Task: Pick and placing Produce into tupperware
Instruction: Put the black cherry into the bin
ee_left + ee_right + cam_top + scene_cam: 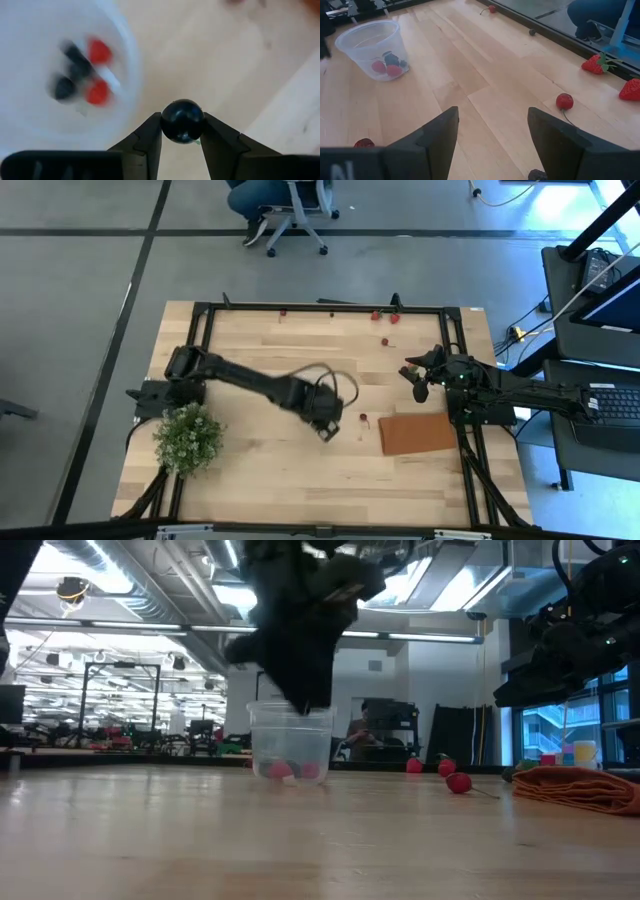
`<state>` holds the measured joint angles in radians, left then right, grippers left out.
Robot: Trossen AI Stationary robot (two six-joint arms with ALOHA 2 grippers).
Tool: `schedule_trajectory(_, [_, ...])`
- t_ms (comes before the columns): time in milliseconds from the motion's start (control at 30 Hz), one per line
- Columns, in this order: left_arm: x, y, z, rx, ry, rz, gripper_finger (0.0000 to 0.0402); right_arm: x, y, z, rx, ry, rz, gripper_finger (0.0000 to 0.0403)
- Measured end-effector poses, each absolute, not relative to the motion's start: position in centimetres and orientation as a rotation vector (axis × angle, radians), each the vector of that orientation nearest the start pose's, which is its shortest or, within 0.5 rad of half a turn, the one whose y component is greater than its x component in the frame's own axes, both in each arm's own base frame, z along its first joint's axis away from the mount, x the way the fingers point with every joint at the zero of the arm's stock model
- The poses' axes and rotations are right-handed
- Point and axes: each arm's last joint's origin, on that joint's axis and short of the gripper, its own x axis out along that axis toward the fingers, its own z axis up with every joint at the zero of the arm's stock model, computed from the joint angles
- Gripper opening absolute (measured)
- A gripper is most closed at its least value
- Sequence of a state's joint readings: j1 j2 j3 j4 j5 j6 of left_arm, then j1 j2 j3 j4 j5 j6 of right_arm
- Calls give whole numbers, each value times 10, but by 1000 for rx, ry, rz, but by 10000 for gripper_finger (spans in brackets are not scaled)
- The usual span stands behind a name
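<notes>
Four blurred berries [82,70], seemingly, fill the cup [120,65].

my arms: dark, jointed, black cables looped along them | my left claw [182,145]: two black wedge fingers | my right claw [492,145]: two broad black fingers

Upright translucent tupperware [370,47], berries [389,64] inside

Cup [370,47] holds red, dark berries [389,64]; right tool [492,142] open.
</notes>
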<state>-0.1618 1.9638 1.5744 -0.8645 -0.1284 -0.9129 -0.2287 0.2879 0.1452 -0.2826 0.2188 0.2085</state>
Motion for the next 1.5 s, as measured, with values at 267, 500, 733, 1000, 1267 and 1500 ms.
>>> schedule_trajectory(267, [397, -13, 269, -540, 1189, 586, 108, 99, -29, 159, 205, 439, -486, 240])
schedule_trajectory(500, [393, 9, 263, -591, 1254, 614, 116, 98, -29, 157, 204, 463, -487, 240])
schedule_trajectory(733, [390, 14, 229, -622, 1304, 612, 110, 98, -29, 156, 202, 464, -489, 240])
schedule_trajectory(1000, [386, 13, 207, -636, 1313, 606, 120, 98, -29, 153, 195, 472, -489, 240])
schedule_trajectory(1267, [392, 14, 206, -650, 1257, 584, 122, 98, -29, 146, 199, 488, -490, 240])
schedule_trajectory(1500, [394, 14, 207, -628, 1236, 555, 123, 98, -29, 146, 202, 488, -491, 240])
